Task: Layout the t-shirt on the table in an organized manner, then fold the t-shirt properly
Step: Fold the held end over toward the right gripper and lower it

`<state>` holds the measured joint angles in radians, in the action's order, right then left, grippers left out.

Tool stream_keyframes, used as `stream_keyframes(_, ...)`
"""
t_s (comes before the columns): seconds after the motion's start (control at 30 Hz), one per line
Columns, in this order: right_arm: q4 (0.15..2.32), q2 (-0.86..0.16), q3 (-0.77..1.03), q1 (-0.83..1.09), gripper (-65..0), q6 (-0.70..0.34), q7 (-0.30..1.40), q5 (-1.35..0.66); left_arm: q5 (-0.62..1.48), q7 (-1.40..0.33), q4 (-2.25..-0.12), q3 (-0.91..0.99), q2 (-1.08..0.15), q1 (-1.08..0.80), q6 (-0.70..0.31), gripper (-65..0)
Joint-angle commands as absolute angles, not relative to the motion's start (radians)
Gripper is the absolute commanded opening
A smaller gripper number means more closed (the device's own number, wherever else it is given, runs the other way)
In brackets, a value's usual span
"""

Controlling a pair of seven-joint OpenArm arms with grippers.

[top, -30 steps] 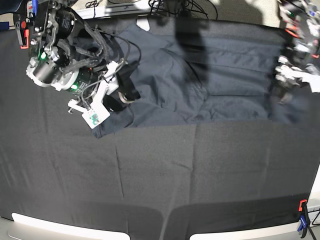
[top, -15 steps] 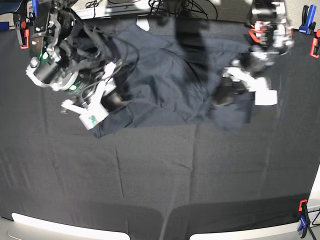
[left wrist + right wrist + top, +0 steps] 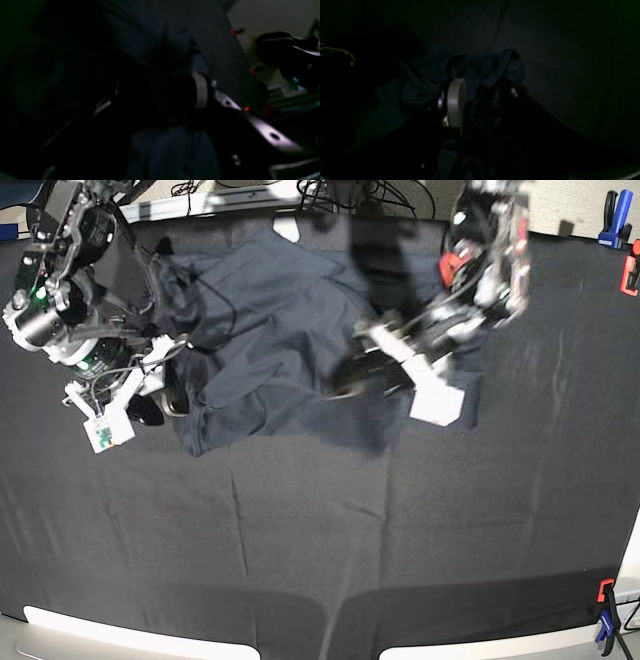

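Observation:
The dark navy t-shirt (image 3: 270,320) lies bunched at the far middle of the black table (image 3: 300,530). My right gripper (image 3: 168,398) is at the shirt's near left corner. In the right wrist view a fold of the t-shirt (image 3: 482,65) lies beyond the part-open jaws of that gripper (image 3: 483,92). My left gripper (image 3: 350,380), blurred, hangs over the shirt's near right part. In the dark left wrist view, this gripper (image 3: 155,95) has its jaws wide apart, with navy cloth (image 3: 172,150) under and beyond them.
Red and blue clamps sit at the table's corners (image 3: 605,620) (image 3: 617,215). Cables (image 3: 350,192) and a white object lie past the far edge. Pale plates (image 3: 130,635) line the near edge. The near half of the table holds only creased black cloth.
My left arm swept from the right edge to the middle, bringing the shirt's right side with it. My right arm pulled left. The shirt is now narrower and more bunched.

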<state>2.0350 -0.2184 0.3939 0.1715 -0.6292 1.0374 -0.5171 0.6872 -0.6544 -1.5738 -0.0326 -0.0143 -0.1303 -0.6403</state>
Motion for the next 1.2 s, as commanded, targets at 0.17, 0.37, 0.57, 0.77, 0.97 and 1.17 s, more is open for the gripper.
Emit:
stream_keyframes(0.17, 2.052, -0.232, 0.399, 0.161, -42.8, -0.628, 1.025, -0.533, 0.710, -0.697, -1.690, 0.003, -0.023, -0.042, -0.688, -34.9)
stream_keyframes(0.37, 2.052, -0.233, 0.400, 0.161, -42.8, -0.628, 1.031, -0.523, 0.706, -0.815, -1.893, 0.215, -0.070, -0.053, -0.688, -34.9)
stream_keyframes(0.57, 2.052, -0.233, 0.400, 0.162, -42.8, -0.628, 1.048, -0.524, 0.707, -0.943, -1.903, 0.334, -0.204, -0.124, -0.693, -34.9)
stream_keyframes(0.77, 2.052, -0.232, 0.400, 0.161, -42.8, -0.628, 1.048, -0.528, 0.575, -0.800, -1.896, 0.333, -0.263, -0.270, -0.674, -34.9)
stream_keyframes(0.97, 2.052, -0.232, 0.400, 0.161, -42.8, -0.628, 1.047, -0.529, 0.521, -0.707, -1.809, 0.332, -0.257, -0.315, -0.650, -34.9)
stream_keyframes(1.17, 2.052, -0.232, 0.400, 0.161, -42.8, -0.628, 1.047, -0.535, 0.524, -0.703, -1.670, 0.332, -0.233, -0.262, -0.636, -34.9)
